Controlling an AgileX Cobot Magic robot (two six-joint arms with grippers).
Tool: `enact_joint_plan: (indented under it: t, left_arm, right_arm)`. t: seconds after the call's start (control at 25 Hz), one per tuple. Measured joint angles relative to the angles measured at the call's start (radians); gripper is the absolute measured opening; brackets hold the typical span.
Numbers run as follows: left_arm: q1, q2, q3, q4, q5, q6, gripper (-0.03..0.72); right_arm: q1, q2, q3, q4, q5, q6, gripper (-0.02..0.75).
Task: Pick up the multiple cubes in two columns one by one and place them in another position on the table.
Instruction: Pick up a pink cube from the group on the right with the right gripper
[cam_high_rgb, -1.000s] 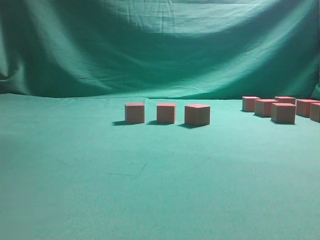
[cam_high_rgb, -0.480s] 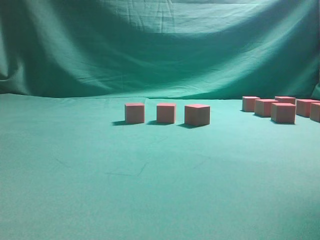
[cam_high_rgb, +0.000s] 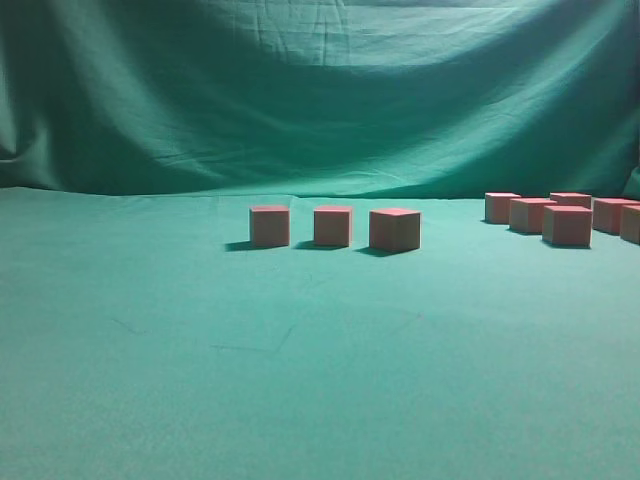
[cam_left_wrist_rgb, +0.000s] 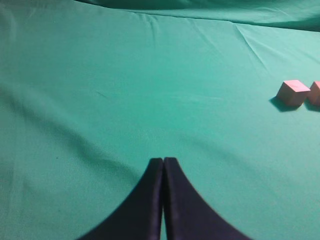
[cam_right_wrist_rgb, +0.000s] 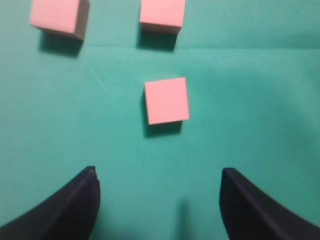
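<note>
Three pinkish-red cubes stand in a row mid-table: one (cam_high_rgb: 269, 226), a second (cam_high_rgb: 332, 226) and a third (cam_high_rgb: 394, 229). Several more cubes (cam_high_rgb: 567, 225) cluster at the right edge of the exterior view, which shows neither arm. In the right wrist view my right gripper (cam_right_wrist_rgb: 158, 172) hangs open above the cloth. A cube (cam_right_wrist_rgb: 166, 100) lies just ahead of its fingertips, not between them, and two further cubes (cam_right_wrist_rgb: 57, 17) (cam_right_wrist_rgb: 161, 15) sit beyond. My left gripper (cam_left_wrist_rgb: 163, 160) is shut and empty over bare cloth, with a cube (cam_left_wrist_rgb: 293, 93) far off to its right.
The table (cam_high_rgb: 300, 380) is draped in wrinkled teal-green cloth, and a matching backdrop (cam_high_rgb: 320, 90) rises behind it. Another cube (cam_left_wrist_rgb: 315, 93) is cut off at the left wrist view's right edge.
</note>
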Motion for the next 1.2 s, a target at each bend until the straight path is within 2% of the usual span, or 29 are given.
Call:
enact_joint_plan:
  t: [0.36,0.6,0.76,0.84,1.0,1.08,1.2]
  left_arm:
    - [0.0,0.0,0.0,0.0,0.0,0.0,0.0]
    - [0.0,0.0,0.0,0.0,0.0,0.0,0.0]
    - [0.0,0.0,0.0,0.0,0.0,0.0,0.0]
    - [0.0,0.0,0.0,0.0,0.0,0.0,0.0]
    - [0.0,0.0,0.0,0.0,0.0,0.0,0.0]
    - [0.0,0.0,0.0,0.0,0.0,0.0,0.0]
    - [0.0,0.0,0.0,0.0,0.0,0.0,0.0]
  right_arm:
    - [-0.019,0.145,0.004,-0.002,-0.171,-0.036,0.467]
    - [-0.019,0.186,0.004,0.0,-0.218,-0.036,0.467]
    - [-0.019,0.2,0.004,0.0,-0.223,-0.036,0.26]
    - [-0.019,0.2,-0.003,0.009,-0.206,-0.036,0.262]
    - [-0.006,0.2,-0.085,0.067,-0.074,-0.054,0.262]
    - [0.036,0.198,-0.147,0.102,0.011,-0.085,0.262]
    - [0.166,0.188,-0.264,0.137,0.115,-0.11,0.262]
